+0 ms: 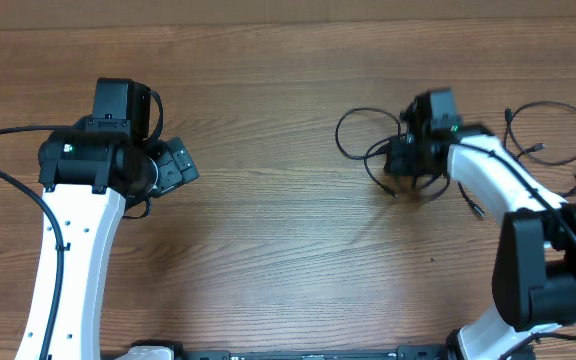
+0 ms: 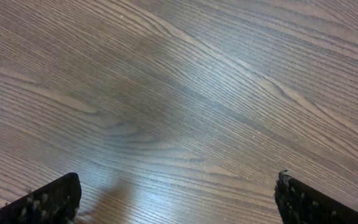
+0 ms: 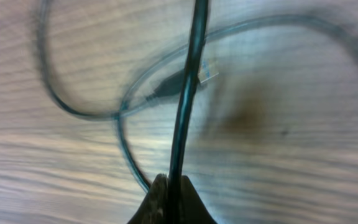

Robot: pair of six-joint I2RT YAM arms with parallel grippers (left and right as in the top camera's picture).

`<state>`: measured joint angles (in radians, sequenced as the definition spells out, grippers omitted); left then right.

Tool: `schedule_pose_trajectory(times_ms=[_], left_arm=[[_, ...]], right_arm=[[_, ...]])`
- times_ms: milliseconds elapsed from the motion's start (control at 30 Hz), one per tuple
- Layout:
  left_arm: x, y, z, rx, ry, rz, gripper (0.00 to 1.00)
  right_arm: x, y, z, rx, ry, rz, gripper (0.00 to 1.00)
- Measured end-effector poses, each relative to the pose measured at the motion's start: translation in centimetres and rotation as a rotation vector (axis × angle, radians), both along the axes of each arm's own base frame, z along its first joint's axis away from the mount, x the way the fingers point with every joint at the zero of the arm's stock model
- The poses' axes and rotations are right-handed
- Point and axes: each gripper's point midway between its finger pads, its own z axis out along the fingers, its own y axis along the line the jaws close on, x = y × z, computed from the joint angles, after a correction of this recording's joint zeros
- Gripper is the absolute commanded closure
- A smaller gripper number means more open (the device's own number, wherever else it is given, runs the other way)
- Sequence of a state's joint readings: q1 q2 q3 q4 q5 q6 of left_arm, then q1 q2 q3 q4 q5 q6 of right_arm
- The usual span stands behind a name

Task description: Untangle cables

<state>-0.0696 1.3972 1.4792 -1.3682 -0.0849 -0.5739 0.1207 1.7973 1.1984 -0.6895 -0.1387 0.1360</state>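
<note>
The right gripper (image 1: 406,170) sits low over the wooden counter (image 1: 268,250), toward the right edge and nearer the far edge than the near one. In the right wrist view its 2 fingers (image 3: 157,205) are clenched on 1 strand of the cables (image 3: 188,93), a thin black cord that runs straight up from the pinch. Behind that strand, more cord curves in blurred loops on the wood, and a small plug end (image 3: 166,87) lies across 1 of them. From overhead, 1 open loop (image 1: 339,135) spreads from the gripper toward the counter's middle. A second cluster of loose loops (image 1: 540,150) lies apart from it, by the far right corner. The left gripper (image 1: 178,165) hangs over bare wood near the left edge, well apart from the cords. Its 2 fingertips (image 2: 48,202) stand wide apart, released, with nothing between them.
</note>
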Motion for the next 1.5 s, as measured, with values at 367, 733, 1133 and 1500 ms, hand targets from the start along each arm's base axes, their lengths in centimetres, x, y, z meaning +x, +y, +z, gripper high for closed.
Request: schedule_pose_trajectory(times_ms=[367,733,1133,1500], left_arm=[[-0.1,0.0,0.0,0.0,0.004,0.0,0.01],[-0.1,0.0,0.0,-0.003,0.003,-0.001,0.01],[-0.1,0.0,0.0,-0.003,0.004,-0.001,0.01],[0.5,-0.3,0.1,-0.014,-0.021,-0.018,0.02]], right_arm=[[5.3,-15.1,23.9,-0.287,-0.433,-0.429,0.96],[-0.1,-28.8,30.6,-0.375,-0.518,-0.781,0.96],[-0.5,-27.1,23.8,-0.28,-0.343,-0.719,0.36],[0.1,-24.1,22.8,-0.126,-0.315,-0.629,0.26]])
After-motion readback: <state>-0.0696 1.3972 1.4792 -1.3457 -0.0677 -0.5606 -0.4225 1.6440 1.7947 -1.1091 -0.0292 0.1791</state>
